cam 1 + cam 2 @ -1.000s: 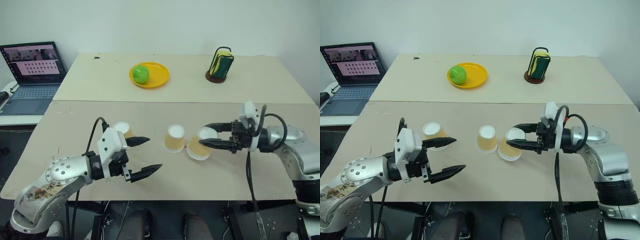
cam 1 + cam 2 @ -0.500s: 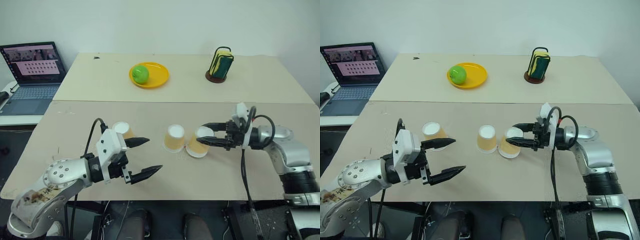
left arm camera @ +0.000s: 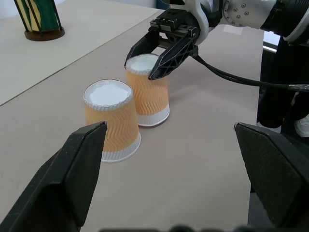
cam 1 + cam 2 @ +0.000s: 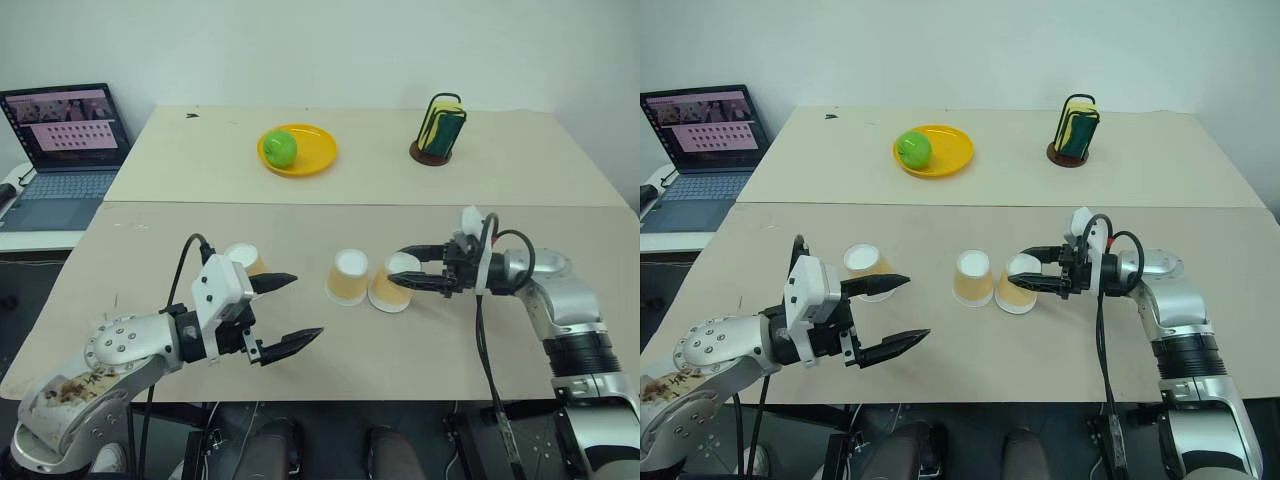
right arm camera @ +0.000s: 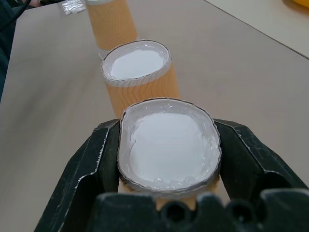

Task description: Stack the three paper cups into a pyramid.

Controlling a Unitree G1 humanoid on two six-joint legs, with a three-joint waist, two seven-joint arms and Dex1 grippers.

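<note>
The right gripper [image 4: 408, 267] is pinched on the upturned white base of a tan-orange tapered paper cup [image 4: 391, 284], squeezing that base into an oval in the right wrist view. This held cup stands upside down on the beige tabletop [image 4: 450, 340], touching or all but touching the middle paper cup [image 4: 348, 277], my landmark here. The third paper cup [image 4: 867, 268] sits well apart on the middle cup's other side, just behind the left gripper [image 4: 286, 315], whose black fingers are spread wide on nothing. The likely trouble is the squeeze: a crushed base may spring or tilt on release, and sit crooked as a pyramid base. Opening beside the middle cup could also nudge it over. The third cup must then land across both bases; any gap between them would let it slip.
</note>
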